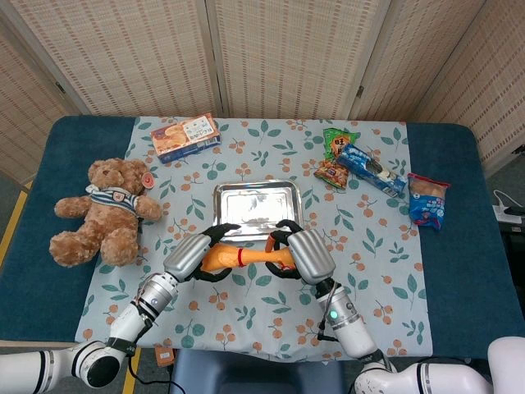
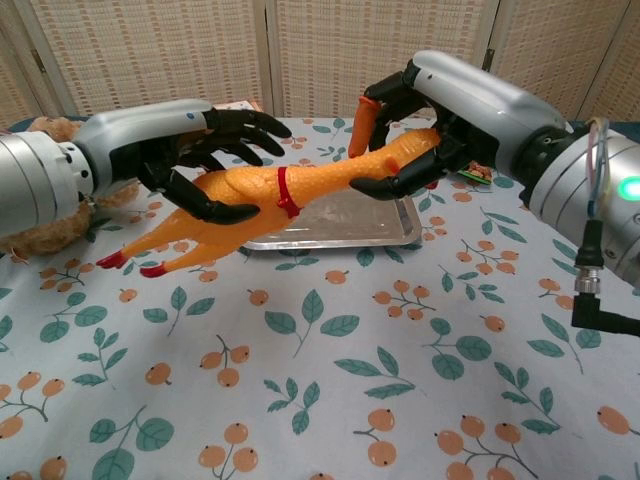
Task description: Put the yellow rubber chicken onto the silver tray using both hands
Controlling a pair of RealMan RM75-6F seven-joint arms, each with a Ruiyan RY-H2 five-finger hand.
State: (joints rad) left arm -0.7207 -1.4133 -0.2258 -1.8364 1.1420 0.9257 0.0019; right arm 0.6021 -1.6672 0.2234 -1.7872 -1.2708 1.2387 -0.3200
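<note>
While both arms reach in low over the near side of the table [image 1: 459, 271], the chicken [image 2: 290, 185] hangs in the air between the two hands, just in front of the tray [image 2: 330, 225] and above its near edge. The left hand [image 2: 190, 150] is at the body end, dark fingers [image 2: 205, 205] opened and lifted off it, and the red feet trail down and out to the left, clear of the cloth. The right hand [image 2: 440, 115] grips the head end, palm turned down, thumb hooked underneath, with an orange sleeve on one of its fingers. From the head view the left hand [image 1: 190, 253] and right hand [image 1: 305, 253] sit level with each other, chicken [image 1: 246, 256] stretched straight across. Whether it overlaps the tray [image 1: 256, 207] from above is hard to judge there. Off to the left lies a teddy bear [image 1: 102, 212]; a box [image 1: 185, 136] and snack packets [image 1: 369, 168] lie along the far side.
</note>
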